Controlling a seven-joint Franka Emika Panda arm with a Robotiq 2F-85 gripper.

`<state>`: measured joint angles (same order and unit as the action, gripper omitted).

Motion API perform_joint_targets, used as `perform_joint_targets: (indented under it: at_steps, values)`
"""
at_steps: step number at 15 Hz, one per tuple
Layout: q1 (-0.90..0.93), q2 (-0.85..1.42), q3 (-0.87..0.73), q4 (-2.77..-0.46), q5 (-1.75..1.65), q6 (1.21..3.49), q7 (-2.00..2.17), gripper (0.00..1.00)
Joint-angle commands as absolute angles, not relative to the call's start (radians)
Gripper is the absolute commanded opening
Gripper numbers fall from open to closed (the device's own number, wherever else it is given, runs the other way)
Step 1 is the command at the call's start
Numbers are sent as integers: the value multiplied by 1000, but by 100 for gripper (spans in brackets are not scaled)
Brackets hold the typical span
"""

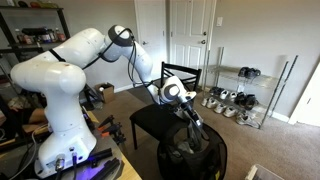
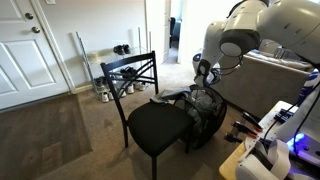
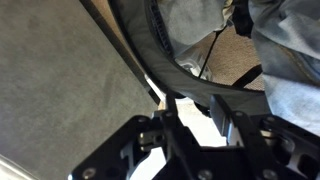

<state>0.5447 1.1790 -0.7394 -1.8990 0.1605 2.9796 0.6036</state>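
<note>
The gripper points down into the top of a dark bag. In the wrist view the gripper shows as two black fingers low in the picture with a pale gap between them. The bag's black rim runs slantwise just past their tips. In both exterior views the fingertips are lost against the dark bag, but the gap in the wrist view shows that the gripper is partly open; I cannot tell if the fingers are moving.

Beyond the rim in the wrist view lies grey cloth, with a thin black cord looping across it.

The bag stands upright on the carpeted floor, touching or just beside the side edge of a black chair. The top of the bag reaches about as high as the chair's seat. In an exterior view the white arm arches over from its base, and its wrist hangs above the seat's edge nearest the bag.

Past the chair, along the wall at the far edge of the floor, a wire shoe rack holds several pairs of shoes. White panelled doors stand beside the rack.
</note>
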Motion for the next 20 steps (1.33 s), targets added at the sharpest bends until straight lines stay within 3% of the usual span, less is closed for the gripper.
perform_joint_targets:
  at_steps: [1, 2, 5, 20]
  values:
    - [573, 1170, -705, -1915, 156, 2958, 610, 72]
    - [545, 1180, -710, -1893, 155, 2978, 605, 54]
    - [559, 1180, -693, -1894, 155, 2976, 606, 71]
    - [559, 1180, -694, -1894, 155, 2975, 606, 72]
